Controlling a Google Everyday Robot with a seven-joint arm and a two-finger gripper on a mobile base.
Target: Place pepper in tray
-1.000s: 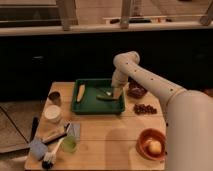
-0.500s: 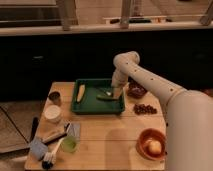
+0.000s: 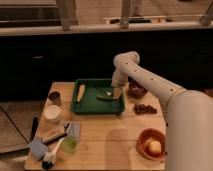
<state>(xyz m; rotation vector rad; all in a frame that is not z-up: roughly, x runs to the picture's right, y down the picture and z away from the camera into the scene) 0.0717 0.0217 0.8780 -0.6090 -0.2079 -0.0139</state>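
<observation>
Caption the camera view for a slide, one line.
Pincer low over the right side of the tray, at the pepper lying inside.

A wooden tabletop point(image 3: 110, 140) holds scattered kitchen items; the gripper point(image 3: 114, 92) hangs over its far side. At the near right sits a round orange bowl point(image 3: 151, 145) with a pale item inside. Further back on the right lie dark grapes point(image 3: 144, 108) and a small dark bowl point(image 3: 136, 91). On the left stand a metal can point(image 3: 54, 97) and a white cup point(image 3: 52, 113). At the near left are a blue sponge point(image 3: 38, 148), a brush point(image 3: 50, 156) and a green cup point(image 3: 69, 145).
</observation>
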